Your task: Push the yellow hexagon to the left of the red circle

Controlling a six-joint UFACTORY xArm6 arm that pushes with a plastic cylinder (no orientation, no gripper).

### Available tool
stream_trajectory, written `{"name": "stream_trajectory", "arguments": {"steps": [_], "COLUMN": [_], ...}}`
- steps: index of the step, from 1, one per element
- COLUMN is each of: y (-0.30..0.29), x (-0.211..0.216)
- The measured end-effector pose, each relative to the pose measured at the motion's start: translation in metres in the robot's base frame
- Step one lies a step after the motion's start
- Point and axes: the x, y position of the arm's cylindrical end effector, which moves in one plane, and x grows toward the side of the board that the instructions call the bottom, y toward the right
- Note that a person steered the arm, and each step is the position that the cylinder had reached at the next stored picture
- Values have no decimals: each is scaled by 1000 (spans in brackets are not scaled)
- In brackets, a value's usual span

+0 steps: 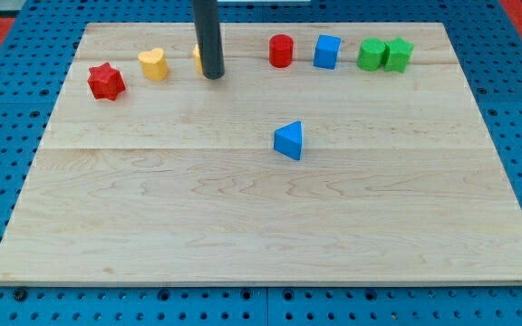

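My tip (213, 75) rests on the wooden board near the view's top, left of centre. The rod hides most of the yellow hexagon (196, 58); only a sliver of yellow shows at the rod's left edge, touching or nearly touching it. The red circle (281, 51), a short cylinder, stands about 75 pixels to the view's right of my tip, in the same top row.
A yellow heart (154, 64) and a red star (106, 81) lie left of my tip. A blue cube (327, 52) and two green blocks (371, 54) (399, 53) lie right of the red circle. A blue triangle (289, 140) sits mid-board. The board (243, 226) lies on blue pegboard.
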Motion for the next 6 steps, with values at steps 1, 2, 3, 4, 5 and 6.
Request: {"name": "stream_trajectory", "arguments": {"steps": [1, 2, 3, 4, 5, 6], "y": [1, -31, -90, -91, -61, -15], "x": [-3, 18, 8, -21, -21, -21]}}
